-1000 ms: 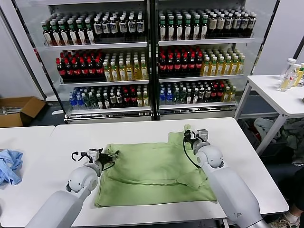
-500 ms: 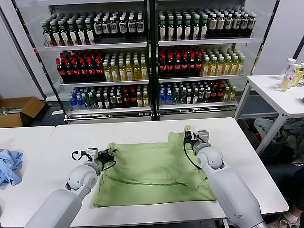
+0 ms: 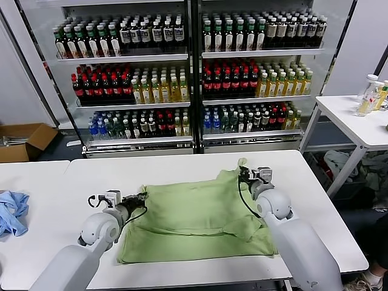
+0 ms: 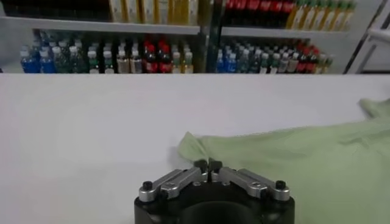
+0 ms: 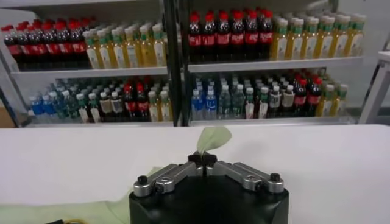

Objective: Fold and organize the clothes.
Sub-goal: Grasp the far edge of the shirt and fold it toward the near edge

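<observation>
A light green shirt (image 3: 197,218) lies partly folded on the white table (image 3: 182,167), spread between my two grippers. My left gripper (image 3: 140,197) is shut on the shirt's far left corner, just above the table; in the left wrist view (image 4: 208,164) the cloth (image 4: 304,164) runs from the closed fingertips. My right gripper (image 3: 244,176) is shut on the shirt's far right corner and holds it slightly raised; in the right wrist view (image 5: 202,157) a small flap of green cloth (image 5: 213,137) sticks out past the fingertips.
A blue cloth (image 3: 12,212) lies on the neighbouring table at the left. Glass-door coolers (image 3: 194,73) full of bottles stand behind the table. Another white table (image 3: 357,121) with bottles is at the right. A cardboard box (image 3: 24,140) sits on the floor far left.
The left gripper has closed on the shirt's far left corner, and the right gripper, still shut, has risen slightly.
</observation>
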